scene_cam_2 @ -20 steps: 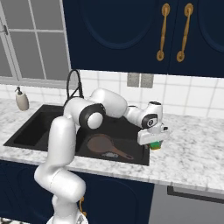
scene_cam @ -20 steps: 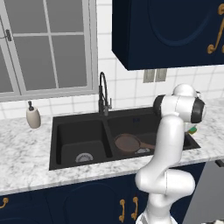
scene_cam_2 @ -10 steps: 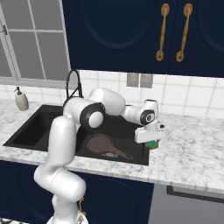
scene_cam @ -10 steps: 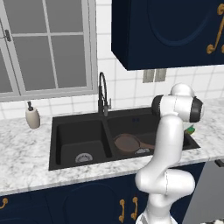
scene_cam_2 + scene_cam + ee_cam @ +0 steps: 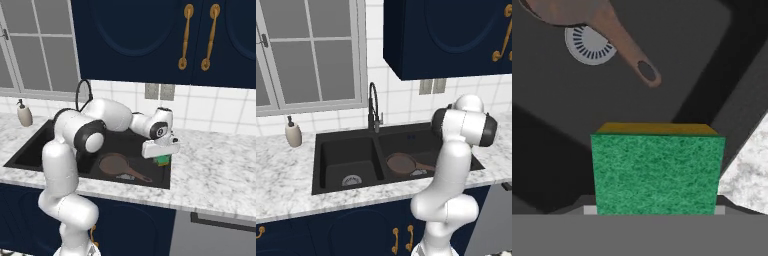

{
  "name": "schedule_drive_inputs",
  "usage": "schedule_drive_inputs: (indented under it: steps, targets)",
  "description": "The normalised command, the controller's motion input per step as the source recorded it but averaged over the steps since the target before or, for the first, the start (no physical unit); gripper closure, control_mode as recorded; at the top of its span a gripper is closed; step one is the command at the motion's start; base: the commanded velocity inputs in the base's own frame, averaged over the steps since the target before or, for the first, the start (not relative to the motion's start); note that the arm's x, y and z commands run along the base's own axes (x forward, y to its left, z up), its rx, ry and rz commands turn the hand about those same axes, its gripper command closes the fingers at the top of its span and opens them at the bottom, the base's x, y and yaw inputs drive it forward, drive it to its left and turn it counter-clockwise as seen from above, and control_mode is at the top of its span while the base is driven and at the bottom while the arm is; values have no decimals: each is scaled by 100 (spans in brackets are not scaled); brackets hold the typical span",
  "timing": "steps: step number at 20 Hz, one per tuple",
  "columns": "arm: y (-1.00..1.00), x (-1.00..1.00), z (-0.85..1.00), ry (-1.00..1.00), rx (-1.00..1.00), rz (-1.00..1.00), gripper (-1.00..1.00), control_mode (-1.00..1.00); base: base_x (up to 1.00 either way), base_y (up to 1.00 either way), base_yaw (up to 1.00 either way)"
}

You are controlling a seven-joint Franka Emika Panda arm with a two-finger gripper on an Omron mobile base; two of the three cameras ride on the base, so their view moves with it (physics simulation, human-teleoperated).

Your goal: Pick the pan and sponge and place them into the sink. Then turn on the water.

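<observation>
My gripper (image 5: 161, 151) is shut on the green sponge (image 5: 162, 160), which hangs over the right rim of the black sink (image 5: 30, 150). In the hand view the sponge (image 5: 657, 170) sits large between the jaws, its yellow edge on top, with the sink floor (image 5: 557, 125) below it. The reddish-brown pan (image 5: 401, 162) lies in the right basin with its handle pointing right. From the other side the pan (image 5: 114, 164) lies just left of the gripper, and the pan handle (image 5: 627, 47) passes by the silver drain (image 5: 589, 45). Water is out of view at the black faucet (image 5: 372, 107).
A cream soap dispenser (image 5: 292, 134) stands on the marble counter (image 5: 286, 175) left of the sink. The marble counter (image 5: 215, 165) continues to the right of the basin. Dark blue wall cabinets (image 5: 150, 40) hang above.
The jaws have closed on the sponge. The hand has carried it a little left, from the counter edge toward the right basin. The pan has not moved.
</observation>
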Motion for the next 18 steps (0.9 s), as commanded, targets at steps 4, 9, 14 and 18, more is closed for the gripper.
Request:
schedule_drive_inputs:
  steps: [4, 9, 14, 18]
  targets:
    - [72, -56, 52, -44, 5, 0, 100, -100, 0, 0, 0]
    - [79, -22, 42, -26, 11, 11, 100, -100, 0, 0, 0]
    - [89, 1, 7, -10, 9, 19, 100, -100, 0, 0, 0]
    - [83, 19, 1, 0, 9, 22, 100, -100, 0, 0, 0]
